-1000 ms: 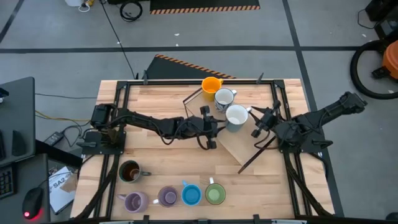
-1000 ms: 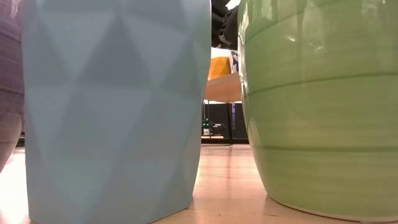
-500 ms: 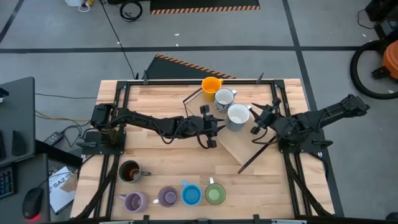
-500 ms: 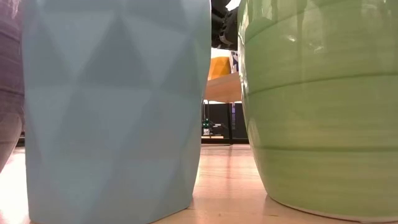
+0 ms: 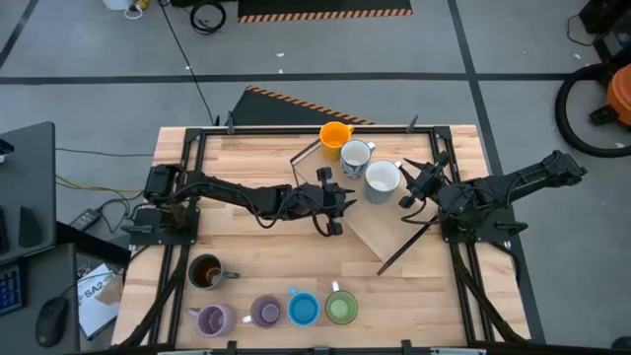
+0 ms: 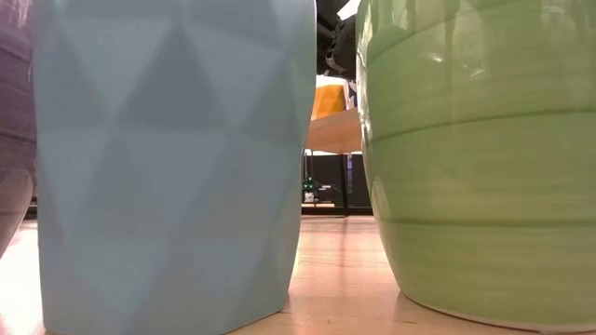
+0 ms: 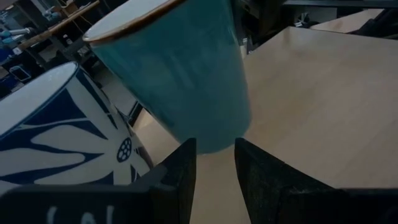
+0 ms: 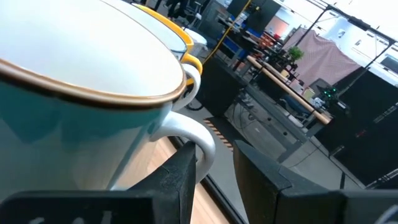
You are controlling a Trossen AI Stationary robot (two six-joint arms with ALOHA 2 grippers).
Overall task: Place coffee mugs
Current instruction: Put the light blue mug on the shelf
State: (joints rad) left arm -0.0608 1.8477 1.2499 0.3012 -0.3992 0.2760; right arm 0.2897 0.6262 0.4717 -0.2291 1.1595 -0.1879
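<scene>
Three mugs stand near the table's far edge: an orange one, a white one with a blue pattern and a teal one with a white inside. My right gripper is at the teal mug's right side, part open, with its handle between the fingers. My left gripper waits just left of that mug, part open and touching nothing; its wrist view shows the teal mug and the patterned mug close ahead. A brown mug, two purple ones, a blue one and a green one stand along the near edge. My right gripper holds the teal mug by its white handle, which runs down between the two fingers. The fingers come roughly level from the table's right side. The mug stays upright, mouth up. Whether its base rests on the table I cannot tell.
A wooden panel with thin black rods lies slanted in the table's middle, below the teal mug and both grippers. In the low view the blue mug and the green mug fill the picture.
My right gripper has moved a little toward the table's far edge, taking the teal mug with it. The mug now stands slightly farther back and to the right, a little farther from the patterned mug. It has stayed upright.
</scene>
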